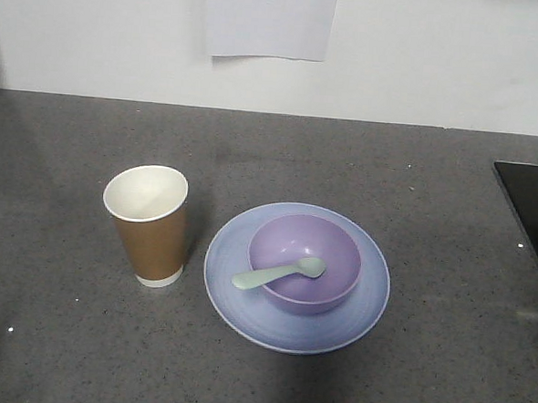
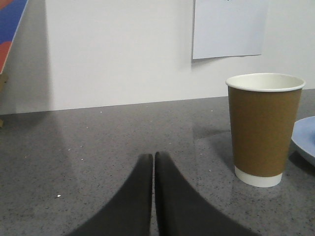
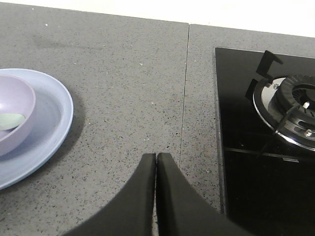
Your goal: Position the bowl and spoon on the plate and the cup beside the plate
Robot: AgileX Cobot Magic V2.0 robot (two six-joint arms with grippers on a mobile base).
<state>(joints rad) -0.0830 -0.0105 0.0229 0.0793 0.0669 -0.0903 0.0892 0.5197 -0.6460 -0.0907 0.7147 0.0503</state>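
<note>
A pale blue plate (image 1: 236,295) lies on the grey counter with the purple bowl (image 1: 326,246) standing in its middle. The mint-green spoon (image 1: 278,273) rests in the bowl, its handle over the bowl's left rim. The brown paper cup (image 1: 149,226) stands upright just left of the plate. In the left wrist view the cup (image 2: 263,130) is ahead and to the right of my left gripper (image 2: 153,156), which is shut and empty. My right gripper (image 3: 156,156) is shut and empty, to the right of the plate (image 3: 54,115) and bowl (image 3: 17,105). Neither gripper shows in the front view.
A black glass hob (image 3: 261,147) with a gas burner (image 3: 290,105) lies to the right of the right gripper; its edge (image 1: 533,209) shows in the front view. A white wall with a paper sheet (image 1: 271,19) stands behind the counter.
</note>
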